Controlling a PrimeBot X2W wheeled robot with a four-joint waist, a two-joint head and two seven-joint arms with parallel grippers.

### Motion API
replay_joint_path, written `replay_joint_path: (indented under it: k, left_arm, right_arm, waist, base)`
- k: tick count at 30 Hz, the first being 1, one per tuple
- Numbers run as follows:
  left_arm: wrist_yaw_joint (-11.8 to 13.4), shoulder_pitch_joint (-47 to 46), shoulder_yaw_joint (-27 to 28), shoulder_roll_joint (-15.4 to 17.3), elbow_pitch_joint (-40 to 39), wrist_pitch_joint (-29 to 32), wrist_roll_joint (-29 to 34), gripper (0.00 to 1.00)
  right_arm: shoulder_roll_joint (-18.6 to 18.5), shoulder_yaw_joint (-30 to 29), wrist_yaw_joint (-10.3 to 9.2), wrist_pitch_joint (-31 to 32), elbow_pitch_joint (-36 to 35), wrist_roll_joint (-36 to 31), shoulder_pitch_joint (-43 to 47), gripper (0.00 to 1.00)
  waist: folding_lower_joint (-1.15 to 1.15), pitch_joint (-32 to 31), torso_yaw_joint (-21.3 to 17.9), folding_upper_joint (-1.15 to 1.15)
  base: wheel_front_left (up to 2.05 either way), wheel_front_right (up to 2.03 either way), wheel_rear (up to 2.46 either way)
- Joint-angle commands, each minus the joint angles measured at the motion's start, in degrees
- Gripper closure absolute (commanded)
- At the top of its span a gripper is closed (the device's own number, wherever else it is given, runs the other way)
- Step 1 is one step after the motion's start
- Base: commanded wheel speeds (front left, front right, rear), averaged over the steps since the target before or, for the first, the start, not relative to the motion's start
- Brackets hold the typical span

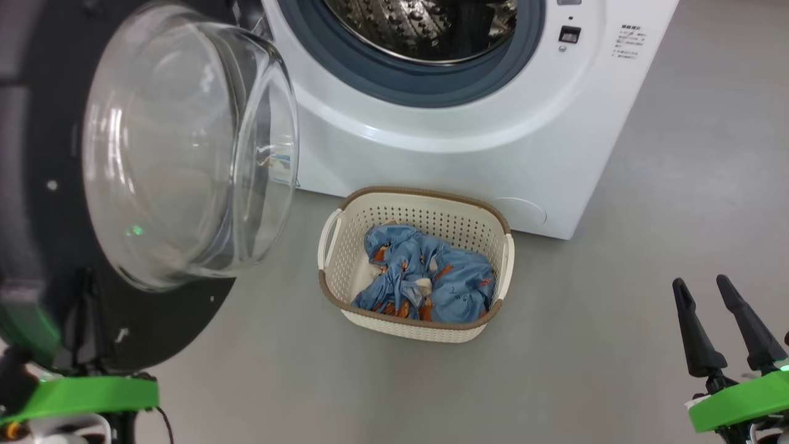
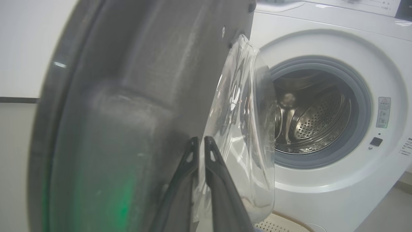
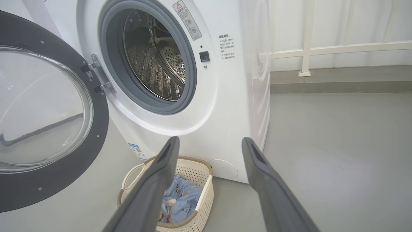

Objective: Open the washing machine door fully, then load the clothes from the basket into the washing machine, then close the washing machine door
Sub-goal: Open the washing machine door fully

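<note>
1. Washing machine door (image 1: pixel 172 148) is swung open on its hinge (image 3: pixel 99 75) at the left of the machine's mouth. Black rim, with the clear glass bowl bulging out toward the basket side.
2. Door takes up the left of the head view and hangs above the floor, left of the basket and not touching it.
3. Washing machine (image 1: pixel 468 154) is a white front loader. Its grey gasket (image 1: pixel 407 80) and perforated steel drum (image 1: pixel 425 24) are exposed, and no fabric is visible in the part of the drum shown.
4. Basket (image 1: pixel 431 219) is cream with a brown rim and white side handles. It sits on the grey floor (image 1: pixel 616 339) just in front of the machine's lower front panel, below the mouth.
5. Clothes (image 1: pixel 425 277) are light blue with orange print, bunched in 1 heap inside the basket, below the rim.
6. Left gripper (image 2: pixel 199 140): its 2 fingers are pressed together and grasp nothing. The tips sit at the door's inner face, where the dark frame meets the glass bowl. Cannot tell if they touch it.
7. Right gripper (image 1: pixel 700 280): its 2 fingers are spread wide and empty. It hangs in the air at lower right, well apart from the basket and pointing toward the machine.
8. Small blue label sticker (image 3: pixel 136 151) is on the machine's lower front, just left of the basket.
9. Green wrist mount (image 1: pixel 733 401) sits below the right fingers.
10. White railing (image 3: pixel 322 50) runs along the wall behind the machine.
</note>
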Motion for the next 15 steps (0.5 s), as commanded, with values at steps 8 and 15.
replay_joint_path:
  k: [8, 15]
  left_arm:
    - [0.43, -6.33, 8.92, 3.86, 2.7, -0.37, 3.58, 1.0]
    - [0.3, -9.7, 13.31, 4.8, 5.44, -0.37, 5.83, 1.0]
  right_arm:
    - [-2.31, 1.87, 0.43, -0.7, -1.6, -0.93, -3.15, 0.0]
    - [-3.32, 2.6, 0.43, -0.7, -1.82, -0.93, -4.19, 0.0]
  waist:
    - [0.0, 2.36, 0.8, 0.0]
    - [0.0, 4.59, 1.26, 0.0]
  base:
    - [0.0, 0.0, 0.0]
    - [0.0, 0.0, 0.0]
